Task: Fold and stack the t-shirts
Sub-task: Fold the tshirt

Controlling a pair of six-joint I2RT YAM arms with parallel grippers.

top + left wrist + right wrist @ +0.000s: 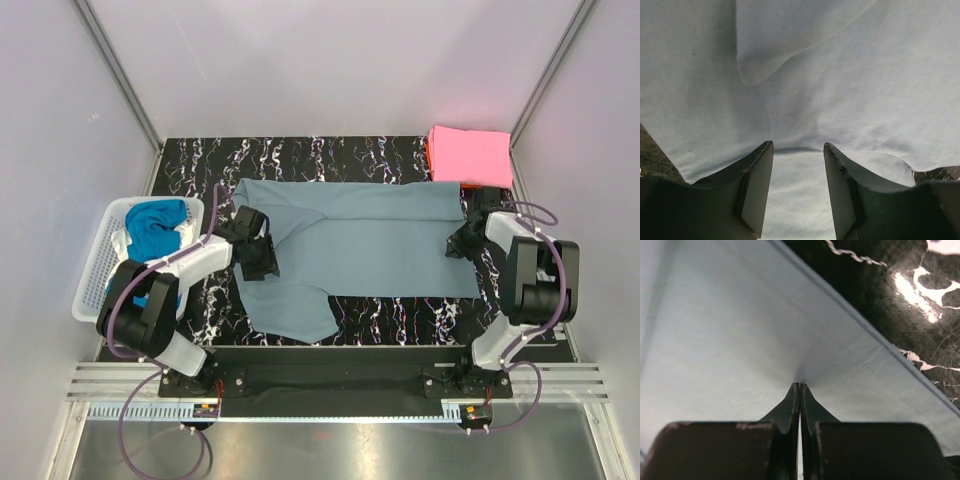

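A dusty grey-blue t-shirt (pixel 370 235) lies spread flat across the black marbled table (pixel 300 155), with one part hanging down toward the near left. My left gripper (pixel 264 266) sits on the shirt's left part. In the left wrist view it (pixel 798 148) is open, its fingers (pixel 757 175) resting on the cloth (pixel 840 75). My right gripper (pixel 458 245) is at the shirt's right edge. In the right wrist view it (pixel 800 386) is shut on the cloth (pixel 740 340), with creases spreading from the tips. A folded pink t-shirt (pixel 470 155) lies at the back right on an orange-red one (pixel 427 152).
A white mesh basket (pixel 95 275) stands at the left edge and holds bright blue t-shirts (pixel 155 225). Grey walls close in the table at the left, back and right. Bare marbled table shows beside the shirt's hem in the right wrist view (pixel 900 300).
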